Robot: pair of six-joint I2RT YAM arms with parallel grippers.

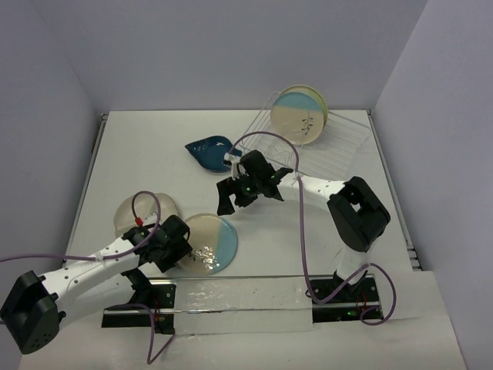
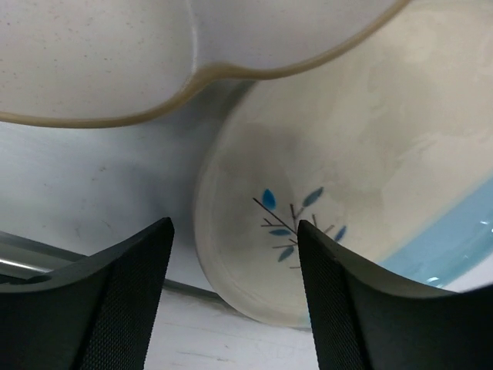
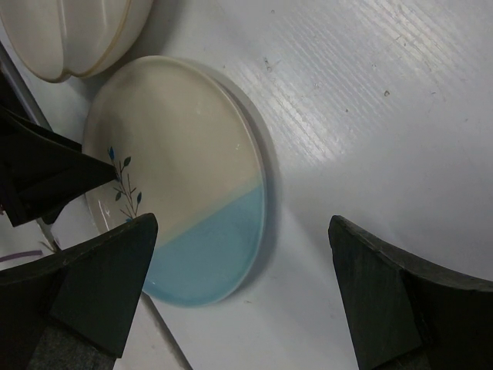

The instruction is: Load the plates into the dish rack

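A cream and pale blue plate with a sprig lies flat near the table's front. My left gripper is open at its left rim; in the left wrist view the rim lies between the fingers. A cream divided plate lies just left of it and also shows in the left wrist view. My right gripper is open and empty, hovering beyond the plate. A dark blue leaf dish lies left of the white wire dish rack, which holds a blue-and-cream plate and a green one upright.
White walls close in the table on the left, back and right. The right arm's elbow stands in front of the rack. Cables loop over both arms. A metal strip runs along the near table edge.
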